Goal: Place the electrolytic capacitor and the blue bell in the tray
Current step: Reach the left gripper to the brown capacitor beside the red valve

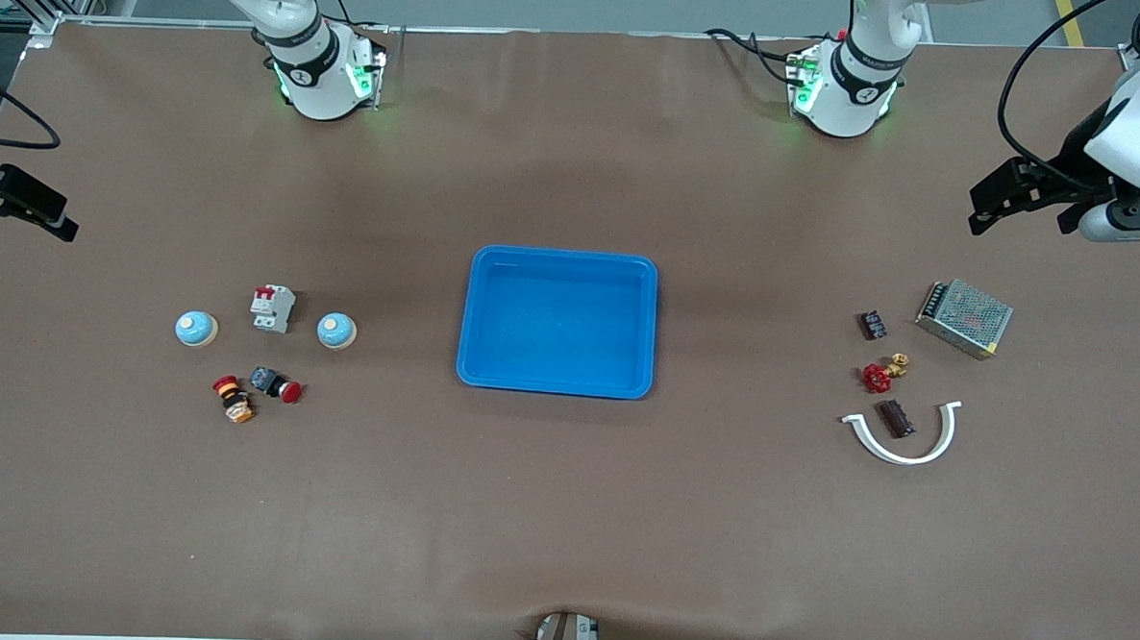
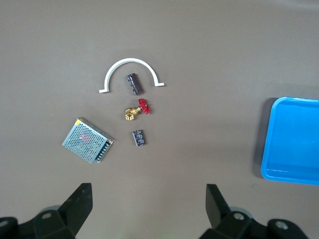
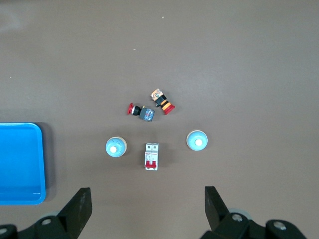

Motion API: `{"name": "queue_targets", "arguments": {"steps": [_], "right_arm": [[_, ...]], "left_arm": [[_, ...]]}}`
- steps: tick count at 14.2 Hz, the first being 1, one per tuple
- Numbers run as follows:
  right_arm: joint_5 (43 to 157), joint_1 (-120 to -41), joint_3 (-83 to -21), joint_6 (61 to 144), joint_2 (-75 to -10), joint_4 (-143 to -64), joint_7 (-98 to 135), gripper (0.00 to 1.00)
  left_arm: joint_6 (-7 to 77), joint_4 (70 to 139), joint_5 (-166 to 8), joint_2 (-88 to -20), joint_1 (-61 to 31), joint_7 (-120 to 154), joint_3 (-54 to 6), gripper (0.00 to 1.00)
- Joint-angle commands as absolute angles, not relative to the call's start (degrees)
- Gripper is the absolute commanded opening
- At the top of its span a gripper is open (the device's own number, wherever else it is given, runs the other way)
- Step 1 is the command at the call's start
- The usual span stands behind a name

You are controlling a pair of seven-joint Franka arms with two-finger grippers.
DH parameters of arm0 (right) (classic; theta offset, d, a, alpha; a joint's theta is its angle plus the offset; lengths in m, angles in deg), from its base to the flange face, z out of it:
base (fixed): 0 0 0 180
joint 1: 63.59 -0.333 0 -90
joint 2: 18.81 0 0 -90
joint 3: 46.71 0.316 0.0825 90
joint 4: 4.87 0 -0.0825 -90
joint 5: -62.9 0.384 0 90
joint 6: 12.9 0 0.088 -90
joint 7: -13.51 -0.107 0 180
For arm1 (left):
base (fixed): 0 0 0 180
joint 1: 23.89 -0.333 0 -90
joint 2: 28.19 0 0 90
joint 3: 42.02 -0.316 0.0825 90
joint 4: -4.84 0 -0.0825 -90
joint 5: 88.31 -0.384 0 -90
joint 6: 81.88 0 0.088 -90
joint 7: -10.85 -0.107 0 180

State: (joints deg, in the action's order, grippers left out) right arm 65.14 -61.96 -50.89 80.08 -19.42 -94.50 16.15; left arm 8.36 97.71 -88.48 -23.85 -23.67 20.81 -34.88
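Note:
The bright blue tray (image 1: 558, 321) sits empty mid-table; it also shows in the left wrist view (image 2: 294, 139) and the right wrist view (image 3: 20, 164). Two blue bells (image 1: 337, 330) (image 1: 194, 329) lie toward the right arm's end, seen in the right wrist view (image 3: 115, 147) (image 3: 197, 140). The dark cylindrical capacitor (image 1: 895, 418) (image 2: 134, 83) lies inside a white curved clip (image 1: 904, 436) toward the left arm's end. My left gripper (image 1: 1004, 195) (image 2: 148, 188) is open and empty over bare table beside the metal power supply. My right gripper (image 1: 26, 208) (image 3: 147, 190) is open and empty over bare table.
A mesh power supply (image 1: 965, 317), a small black part (image 1: 874, 325) and a red-handled brass valve (image 1: 883, 373) lie near the capacitor. A white circuit breaker (image 1: 272, 307) and two red push buttons (image 1: 277, 384) (image 1: 233, 399) lie by the bells.

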Motion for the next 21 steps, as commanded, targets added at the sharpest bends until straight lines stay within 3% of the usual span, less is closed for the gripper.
{"name": "queue_targets", "arguments": {"steps": [1, 11, 15, 19, 21], "right_arm": [[64.75, -62.01, -50.75, 79.13, -19.69, -93.55, 15.71, 1.00], [64.84, -62.01, -50.75, 78.34, -19.69, -93.38, 15.71, 1.00], [64.75, -61.92, -50.75, 78.33, -19.69, -93.38, 15.71, 1.00], [64.66, -61.83, -50.75, 78.33, -19.69, -93.38, 15.71, 1.00], [64.75, -62.01, -50.75, 78.33, -19.69, -93.38, 15.71, 1.00]], "left_arm": [[6.98, 95.72, -88.31, -24.76, -23.62, 19.11, -35.16, 1.00], [7.24, 98.70, -88.31, -28.62, -24.15, 19.11, -35.16, 1.00], [14.43, 108.53, -88.40, -27.75, -25.03, 19.55, -35.16, 1.00], [33.30, 125.30, -88.40, -22.66, -26.79, 19.64, -34.64, 1.00], [38.42, 130.59, -88.40, -22.48, -26.87, 19.90, -34.64, 1.00]]}}
